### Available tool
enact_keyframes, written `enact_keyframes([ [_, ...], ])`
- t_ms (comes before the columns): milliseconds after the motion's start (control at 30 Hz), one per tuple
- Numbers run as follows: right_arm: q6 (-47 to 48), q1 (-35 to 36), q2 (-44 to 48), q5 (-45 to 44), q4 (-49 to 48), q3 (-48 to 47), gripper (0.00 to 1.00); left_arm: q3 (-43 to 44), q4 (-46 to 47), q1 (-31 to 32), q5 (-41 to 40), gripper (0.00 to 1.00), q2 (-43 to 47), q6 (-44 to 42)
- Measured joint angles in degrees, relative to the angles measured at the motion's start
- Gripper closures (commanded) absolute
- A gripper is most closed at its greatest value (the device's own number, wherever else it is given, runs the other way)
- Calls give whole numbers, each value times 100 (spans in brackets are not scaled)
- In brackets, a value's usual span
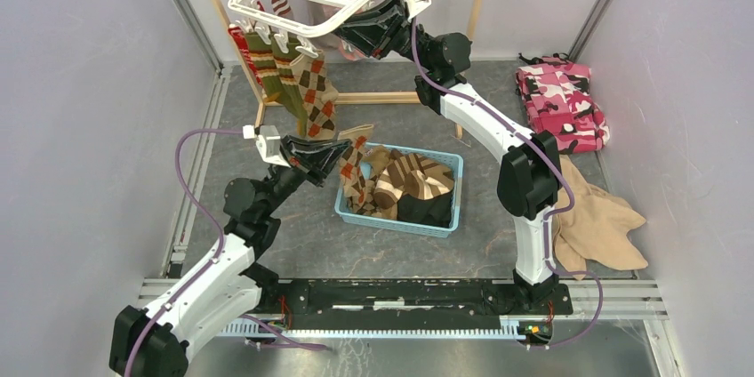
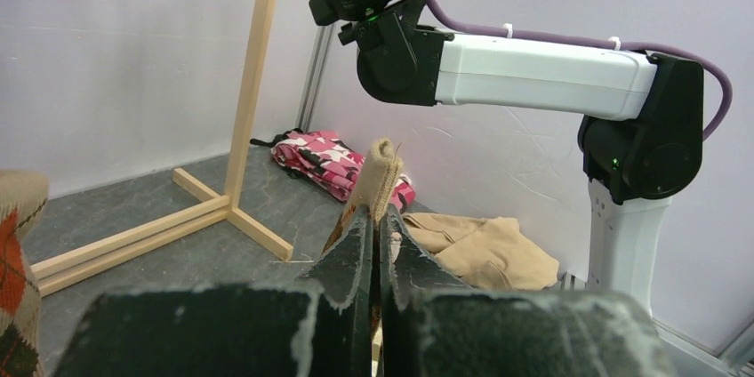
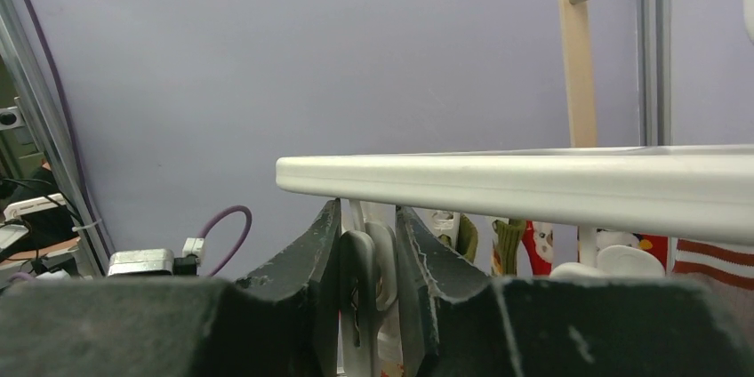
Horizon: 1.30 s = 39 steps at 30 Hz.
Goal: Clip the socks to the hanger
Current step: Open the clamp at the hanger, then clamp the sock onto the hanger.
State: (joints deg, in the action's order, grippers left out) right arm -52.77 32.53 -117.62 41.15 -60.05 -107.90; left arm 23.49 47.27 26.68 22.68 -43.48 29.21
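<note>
Pinching a white clip between both fingers, right gripper sits just under the hanger at its near rim. Left gripper is clamped on a tan sock, cuff up, over the basket at its left edge, well below the rack. Judgement: squeeze until the clip mouth gapes, steady the tilted rim, seat the cuff deep, then release.

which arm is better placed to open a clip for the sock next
Right. The right hand is closed around a white clip under the hanger rim, so it can probably squeeze it open. The left hand is away from the hanger, shut on a tan sock it must bring up.
</note>
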Motion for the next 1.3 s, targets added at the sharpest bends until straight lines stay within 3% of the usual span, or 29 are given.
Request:
enact_keyframes([
  [333, 13, 0, 4, -4, 105, 0, 99, 348, -201, 2, -330, 98, -240, -223],
  [700, 61, 0, 87, -7, 232, 0, 100, 1532, -389, 0, -1305, 98, -1211, -688],
  [1300, 59, 0, 98, -7, 238, 0, 100, 2363, -236, -9, -1725, 98, -2065, -695],
])
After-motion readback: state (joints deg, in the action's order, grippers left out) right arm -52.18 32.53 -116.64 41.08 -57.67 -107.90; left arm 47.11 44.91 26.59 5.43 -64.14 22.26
